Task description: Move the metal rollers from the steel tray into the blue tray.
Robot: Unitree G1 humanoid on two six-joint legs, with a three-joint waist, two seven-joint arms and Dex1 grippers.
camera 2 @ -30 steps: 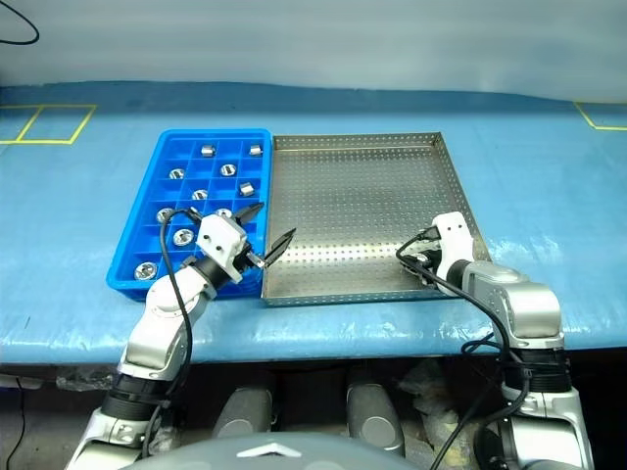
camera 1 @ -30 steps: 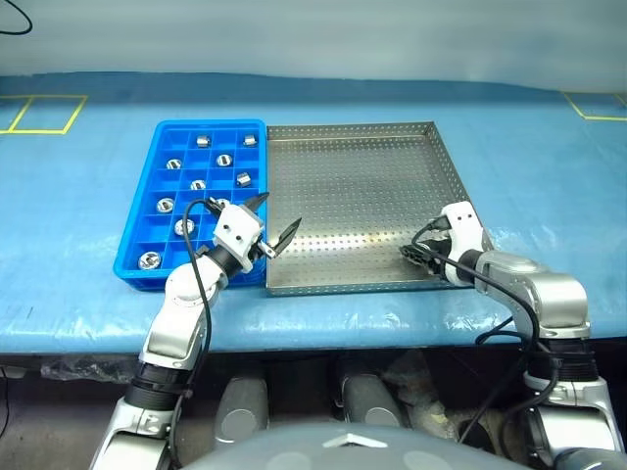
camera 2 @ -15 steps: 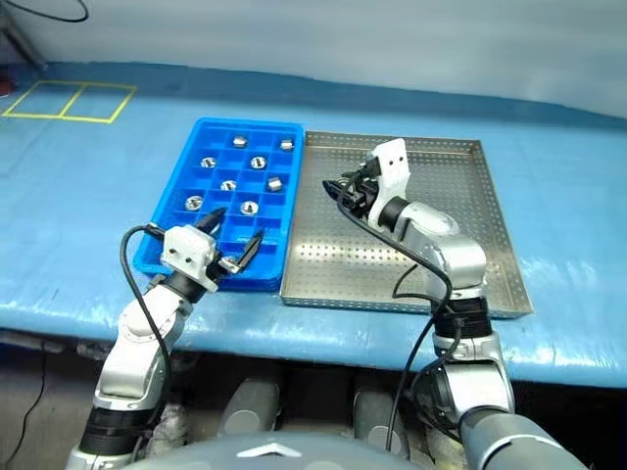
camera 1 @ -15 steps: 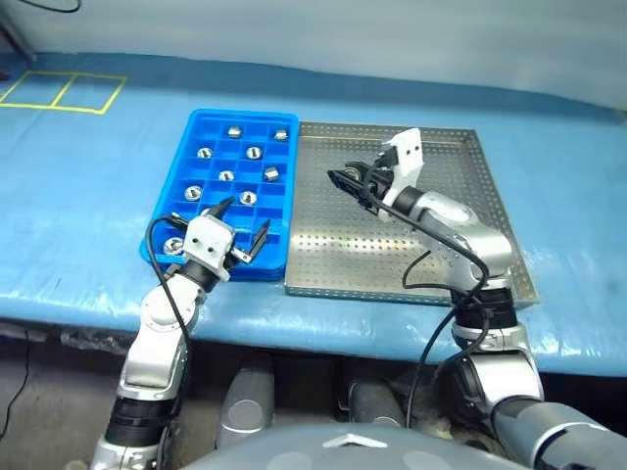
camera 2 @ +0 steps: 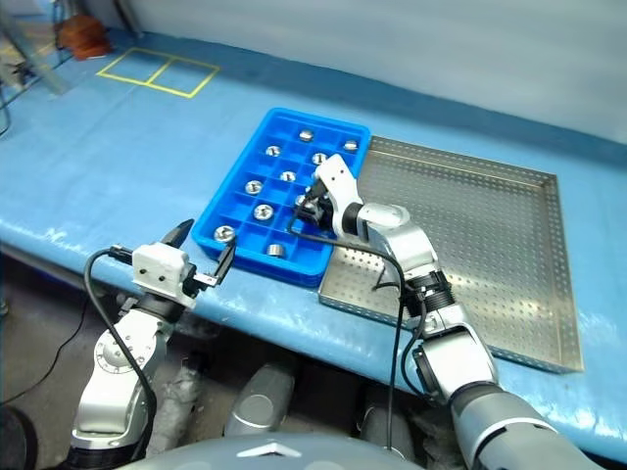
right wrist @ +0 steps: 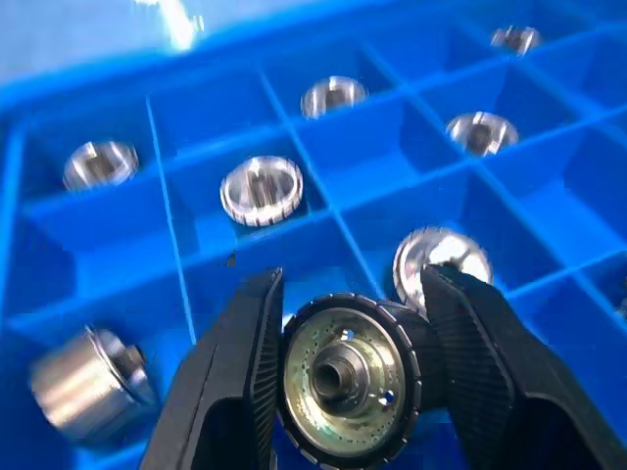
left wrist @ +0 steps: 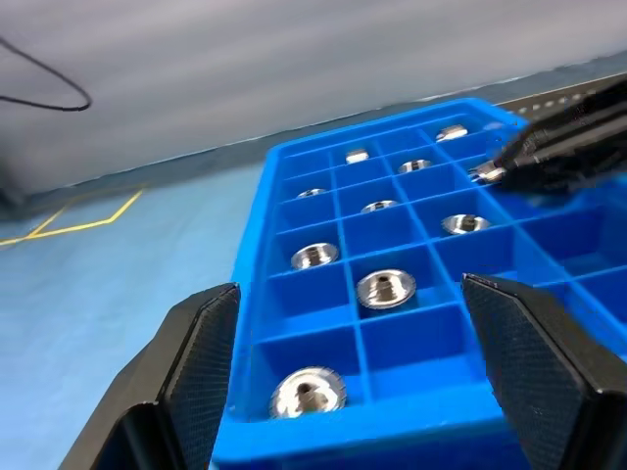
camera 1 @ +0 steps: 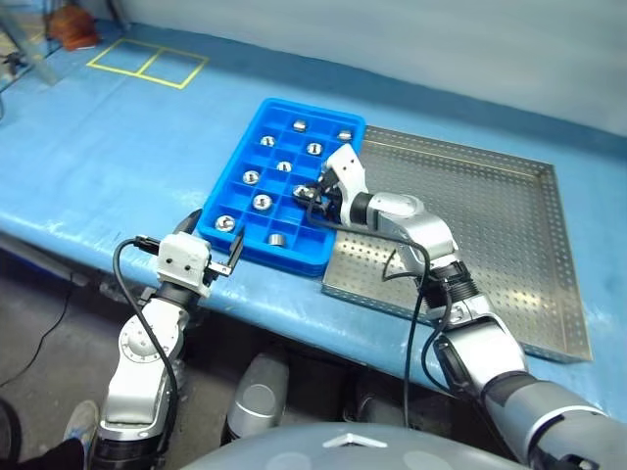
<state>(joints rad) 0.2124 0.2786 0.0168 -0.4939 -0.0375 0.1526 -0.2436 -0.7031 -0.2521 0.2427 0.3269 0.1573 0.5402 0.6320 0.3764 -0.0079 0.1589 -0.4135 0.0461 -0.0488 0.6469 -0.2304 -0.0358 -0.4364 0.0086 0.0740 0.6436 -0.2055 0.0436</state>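
Observation:
The blue tray (camera 1: 242,186) has several metal rollers (camera 1: 263,202) lying one to a compartment. My right gripper (camera 1: 315,201) hangs over the tray's right-hand compartments, shut on one metal roller (right wrist: 353,377), which is clamped between its fingers (right wrist: 245,392) just above a compartment. The steel tray (camera 1: 490,225) lies against the blue tray's right side, behind that arm. Off the blue tray's near left corner, my left gripper (camera 2: 202,249) is open and holds nothing. Its fingers (left wrist: 196,372) frame the tray's front row.
Both trays rest on a table with a blue cover (camera 1: 118,147). Yellow tape squares (camera 1: 147,64) mark its far left. The table's front edge (camera 1: 88,250) runs just under my left gripper. A black cable (camera 1: 411,294) loops along my right arm.
The camera has swung left. My right gripper went from the steel tray's near right corner across to the blue tray, staying shut. My left gripper drew back to the blue tray's near left corner.

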